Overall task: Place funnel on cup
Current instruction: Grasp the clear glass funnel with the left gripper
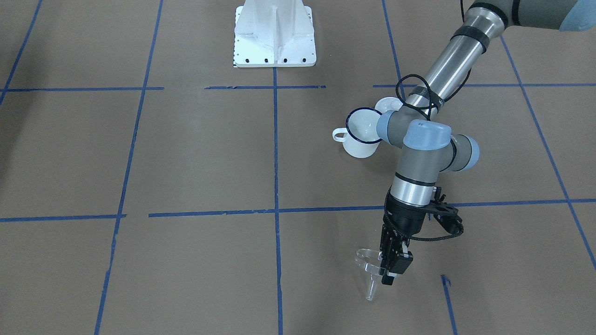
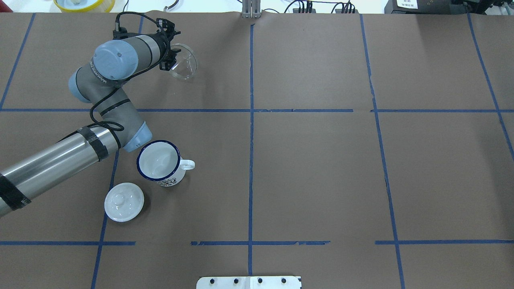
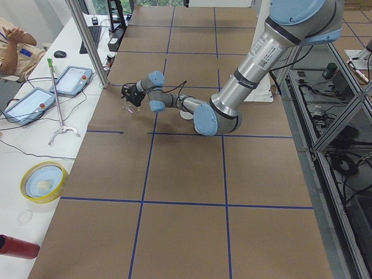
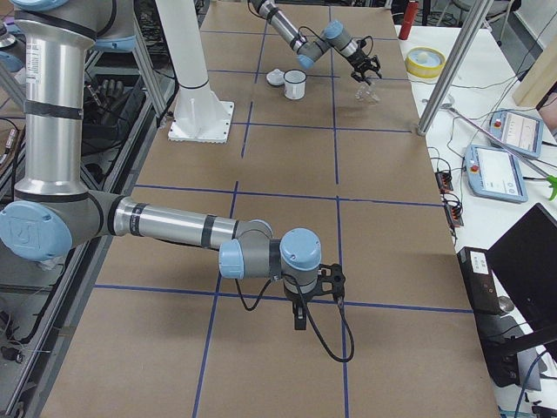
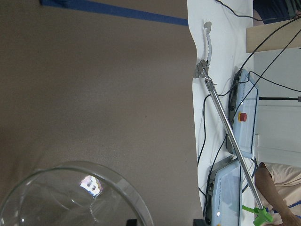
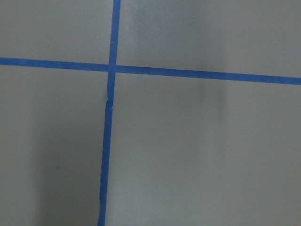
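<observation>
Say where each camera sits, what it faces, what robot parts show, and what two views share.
Front-facing: across table, facing robot; left gripper holds transparent plastic funnel.
Overhead: behind robot, looking down; left arm, white blue-rimmed enamel mug.
Exterior left: table's left end; left arm near.
Exterior right: right end; right arm near.
Left wrist: funnel rim, table edge.
Right wrist: down at taped table.
Front and overhead share funnel, mug.

One funnel; one cup; one white knobbed lid (toward the worktop's left edge); two arms: left arm, right arm.
</observation>
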You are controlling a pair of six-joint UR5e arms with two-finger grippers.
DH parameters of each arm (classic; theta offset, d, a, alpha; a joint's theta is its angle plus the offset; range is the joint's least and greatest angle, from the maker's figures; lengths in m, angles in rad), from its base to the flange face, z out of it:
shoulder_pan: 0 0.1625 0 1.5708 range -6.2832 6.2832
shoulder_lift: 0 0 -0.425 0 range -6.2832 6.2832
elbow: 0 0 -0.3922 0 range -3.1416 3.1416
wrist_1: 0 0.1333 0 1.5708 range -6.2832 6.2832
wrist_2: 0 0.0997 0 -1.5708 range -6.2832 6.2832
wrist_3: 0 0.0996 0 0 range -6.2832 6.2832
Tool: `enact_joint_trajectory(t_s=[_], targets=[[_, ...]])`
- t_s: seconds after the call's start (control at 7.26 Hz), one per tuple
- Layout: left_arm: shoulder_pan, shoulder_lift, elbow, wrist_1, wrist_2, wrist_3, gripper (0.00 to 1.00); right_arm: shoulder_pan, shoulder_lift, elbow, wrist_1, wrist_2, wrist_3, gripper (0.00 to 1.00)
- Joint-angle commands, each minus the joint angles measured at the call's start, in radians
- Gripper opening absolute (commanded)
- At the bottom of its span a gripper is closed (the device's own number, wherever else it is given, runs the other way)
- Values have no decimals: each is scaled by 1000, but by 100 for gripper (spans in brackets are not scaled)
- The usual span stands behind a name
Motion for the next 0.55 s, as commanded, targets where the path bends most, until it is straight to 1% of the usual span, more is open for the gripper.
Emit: enact_joint_trajectory(t_s=[0.0, 0.14, 0.28, 0.41], targets=[[0, 0, -4, 0, -1, 4, 0, 0, 0, 0, 0, 1, 0, 100], [-1, -2, -36, 1, -3, 9, 0, 0, 0, 0, 0, -1, 0, 100], [-8, 0, -94, 9, -4, 16, 0, 0, 0, 0, 0, -1, 0, 100], [-15, 3, -184, 74, -12, 29, 0, 0, 0, 0, 0, -1, 0, 100]])
